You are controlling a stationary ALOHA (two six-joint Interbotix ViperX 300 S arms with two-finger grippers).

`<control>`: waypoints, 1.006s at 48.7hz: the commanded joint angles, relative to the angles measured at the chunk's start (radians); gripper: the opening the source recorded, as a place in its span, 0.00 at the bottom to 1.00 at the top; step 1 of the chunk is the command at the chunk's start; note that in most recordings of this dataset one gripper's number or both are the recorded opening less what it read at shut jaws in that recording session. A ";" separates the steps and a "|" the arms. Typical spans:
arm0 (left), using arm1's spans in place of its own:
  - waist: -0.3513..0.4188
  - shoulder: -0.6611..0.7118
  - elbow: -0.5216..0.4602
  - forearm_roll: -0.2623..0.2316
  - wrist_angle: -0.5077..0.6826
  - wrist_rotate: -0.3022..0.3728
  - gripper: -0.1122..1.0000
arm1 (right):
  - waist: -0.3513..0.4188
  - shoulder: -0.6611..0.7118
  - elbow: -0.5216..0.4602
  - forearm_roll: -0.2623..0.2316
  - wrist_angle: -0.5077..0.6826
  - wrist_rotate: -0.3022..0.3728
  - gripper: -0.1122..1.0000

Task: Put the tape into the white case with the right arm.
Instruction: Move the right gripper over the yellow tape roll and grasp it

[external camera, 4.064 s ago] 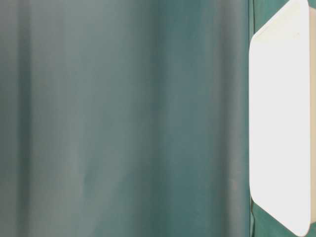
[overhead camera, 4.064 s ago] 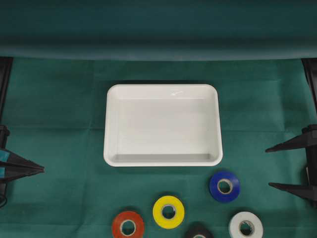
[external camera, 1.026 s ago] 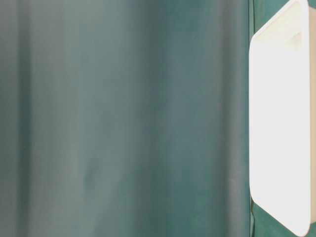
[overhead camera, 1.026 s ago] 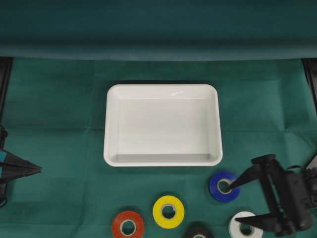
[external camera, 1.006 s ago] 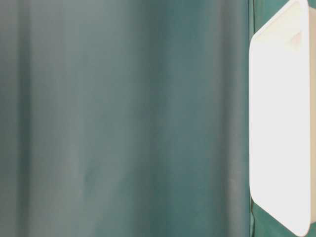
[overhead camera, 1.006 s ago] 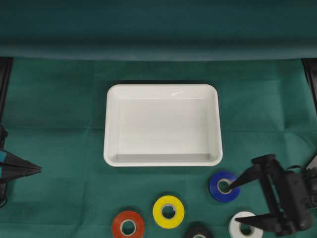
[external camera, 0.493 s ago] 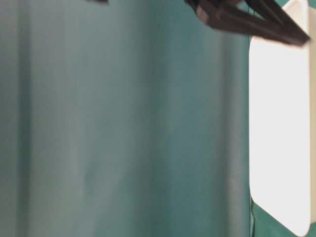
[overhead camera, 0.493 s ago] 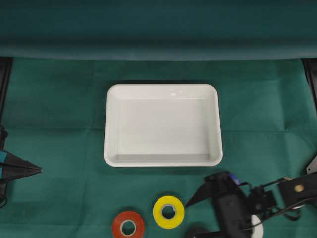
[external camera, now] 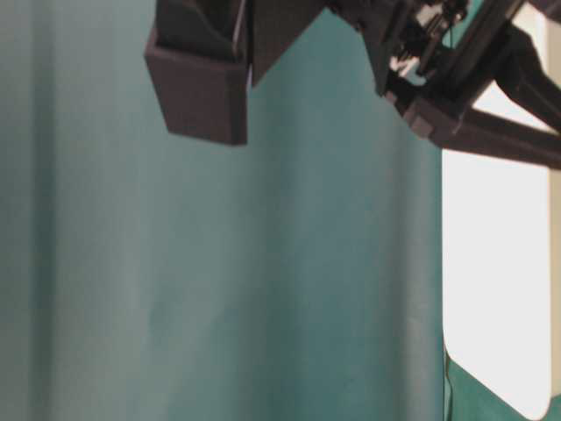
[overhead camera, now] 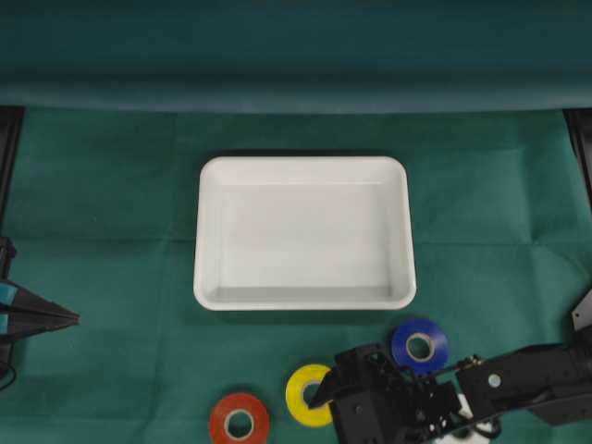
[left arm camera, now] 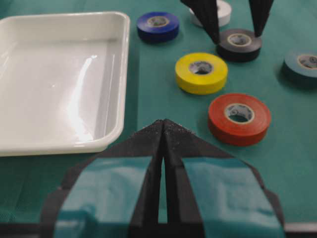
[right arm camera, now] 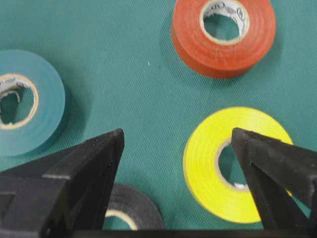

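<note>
The white case (overhead camera: 305,231) lies empty mid-table. Several tape rolls sit in front of it: blue (overhead camera: 419,345), yellow (overhead camera: 303,393), red (overhead camera: 239,422), and in the left wrist view also black (left arm camera: 239,43), white (left arm camera: 218,12) and dark teal (left arm camera: 302,64). My right gripper (right arm camera: 177,135) hovers open over the front row and holds nothing. One fingertip hangs over the yellow tape (right arm camera: 233,163), the other over the black tape (right arm camera: 129,213). My left gripper (left arm camera: 162,121) rests shut and empty at the left table edge.
The right arm (overhead camera: 518,379) reaches in low from the bottom right, covering the white and black rolls from above. Red tape (right arm camera: 223,34) and teal tape (right arm camera: 25,101) lie just beyond the fingers. Green cloth covers the table; a folded cloth ridge (overhead camera: 296,92) runs along the back.
The right arm has swept left along the front row, from the blue and white rolls to above the yellow and black ones, staying open. The left gripper has not moved.
</note>
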 commanded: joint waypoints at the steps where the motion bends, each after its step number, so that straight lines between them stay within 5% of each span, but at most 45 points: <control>1: 0.002 0.009 -0.020 -0.002 -0.002 0.002 0.10 | 0.003 -0.008 -0.029 -0.002 0.005 0.003 0.84; 49: 0.002 0.008 -0.014 -0.002 -0.002 0.000 0.10 | -0.041 0.114 -0.037 -0.002 0.015 0.003 0.84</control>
